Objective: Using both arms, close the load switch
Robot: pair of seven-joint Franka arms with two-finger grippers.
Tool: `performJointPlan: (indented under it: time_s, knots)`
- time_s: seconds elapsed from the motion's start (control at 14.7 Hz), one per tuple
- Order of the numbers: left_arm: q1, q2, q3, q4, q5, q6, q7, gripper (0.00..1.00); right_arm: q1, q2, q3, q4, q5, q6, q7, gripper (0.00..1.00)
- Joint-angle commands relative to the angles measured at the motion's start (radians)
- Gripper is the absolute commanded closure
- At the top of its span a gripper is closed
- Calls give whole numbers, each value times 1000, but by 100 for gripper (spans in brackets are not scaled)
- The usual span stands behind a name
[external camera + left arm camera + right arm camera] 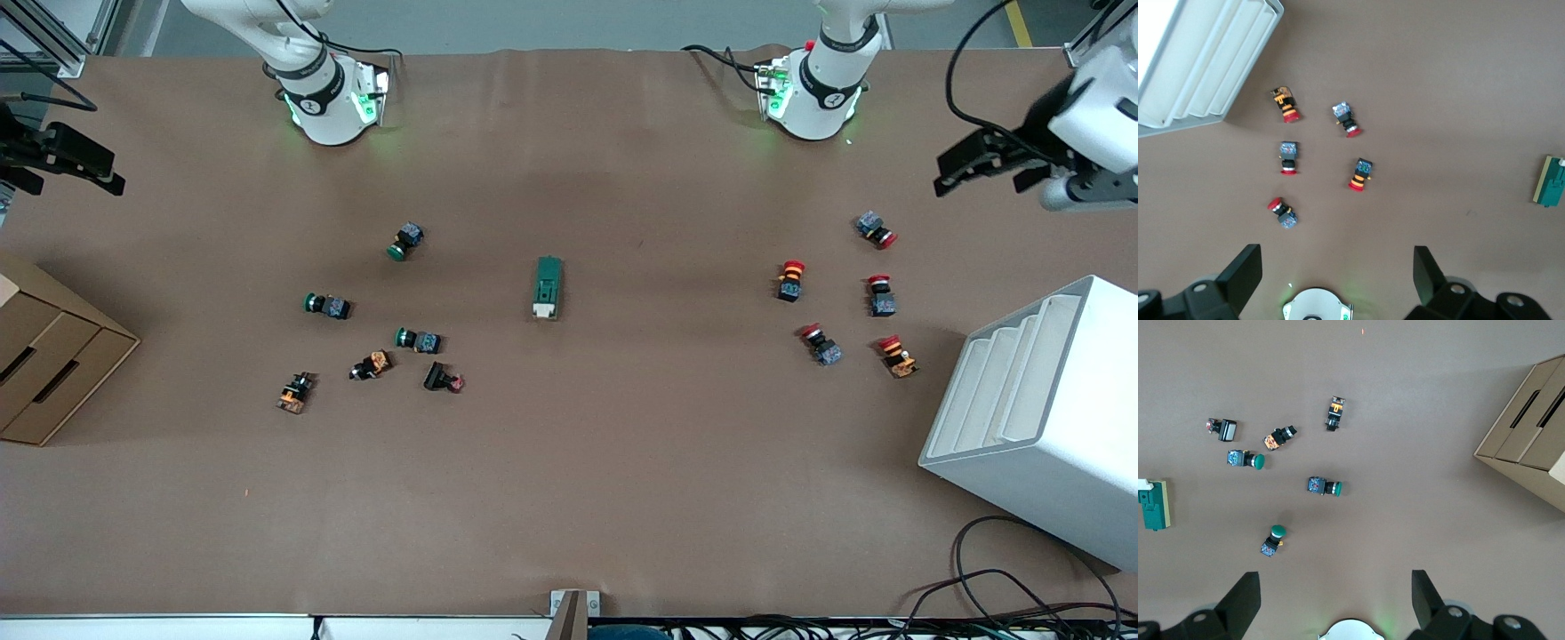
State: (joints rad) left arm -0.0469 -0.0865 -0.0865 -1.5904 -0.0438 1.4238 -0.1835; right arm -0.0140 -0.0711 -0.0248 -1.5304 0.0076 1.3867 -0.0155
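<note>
The load switch [548, 287], a dark green block with a white end piece, lies alone at the middle of the table. It shows at the edge of the left wrist view [1551, 181] and of the right wrist view [1154, 505]. My left gripper [956, 173] hangs high over the left arm's end of the table, open and holding nothing [1336, 270]. My right gripper [102, 169] hangs high over the right arm's end, also open with nothing between its fingers [1335, 593]. Both are well away from the switch.
Several red-capped push buttons [789, 280] lie toward the left arm's end, beside a white slotted rack [1040, 418]. Green-capped and other buttons [418, 340] lie scattered toward the right arm's end, near a cardboard box [44, 356]. Cables [1005, 596] trail at the front edge.
</note>
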Motion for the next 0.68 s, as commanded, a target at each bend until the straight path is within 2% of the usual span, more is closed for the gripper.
performJointPlan:
  time_s: [0.0,0.27,0.41,0.61]
  knots:
    - [-4,-71,-16,-88,4,47,11,0,-21,-19,5,-11,47,-5,2,0]
    - [7,-65,-10,-83,10,40,41,0,-17,-19,11,-10,35,-6,-4,0]
    - [5,-65,-15,-80,97,40,41,0,-15,-19,12,-10,17,-5,-17,0]
    - [2,-55,-18,-71,116,40,30,0,-14,-19,12,-10,-3,-5,-44,0]
